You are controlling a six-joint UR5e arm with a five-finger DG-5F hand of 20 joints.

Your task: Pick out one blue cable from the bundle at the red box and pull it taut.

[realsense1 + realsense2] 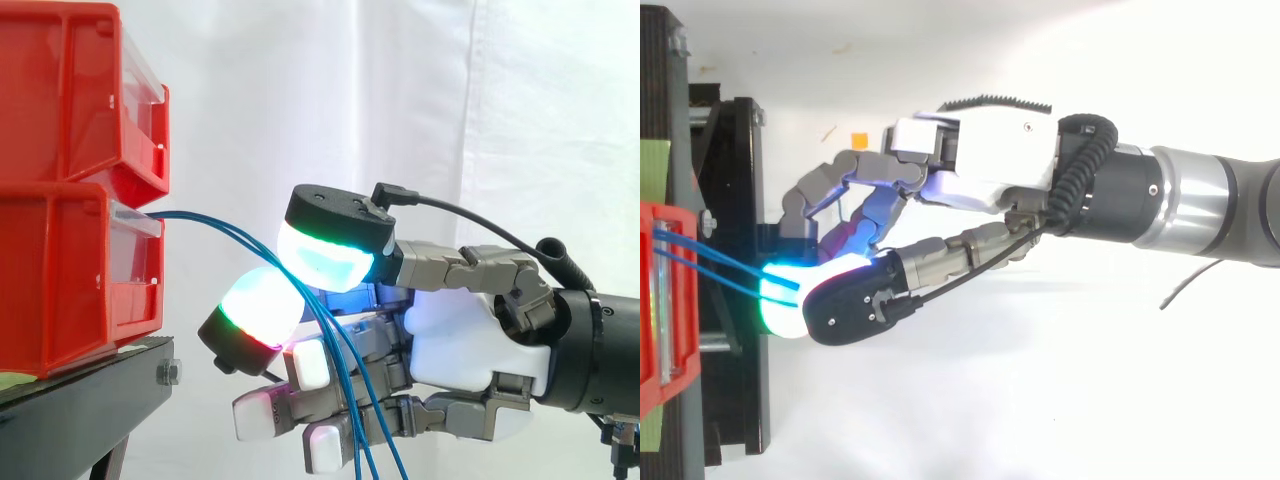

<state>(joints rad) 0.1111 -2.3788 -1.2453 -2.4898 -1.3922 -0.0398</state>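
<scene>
**Hazards.** The blue cables (215, 225) leave the front of the lower red box (60, 270) as a close bundle and pass together between two glowing pads (325, 258) of the hand (460, 340). More than one strand appears to lie in the pinch. A pull from this grasp would probably tension several cables instead of one.

The pads are rounded and the strands are thin, so a strand may slide out under load if it sits near a pad's edge. Below the pinch, the loose lengths hang across the lower fingers (300, 365), where they may snag as the hand draws back. A hard pull may also shift the red box on the black stand (90, 390).

**Pose.** The arm enters level from the right in the side view, with the fingers pointing at the boxes. The upper and lower pads are closed towards each other on the cable bundle, just clear of the box front. The other fingers are half curled underneath and hold nothing. The cables sag in an arc between box and pinch, so they are not yet taut. The top view shows two strands (720, 262) running from the box to the pads.
</scene>
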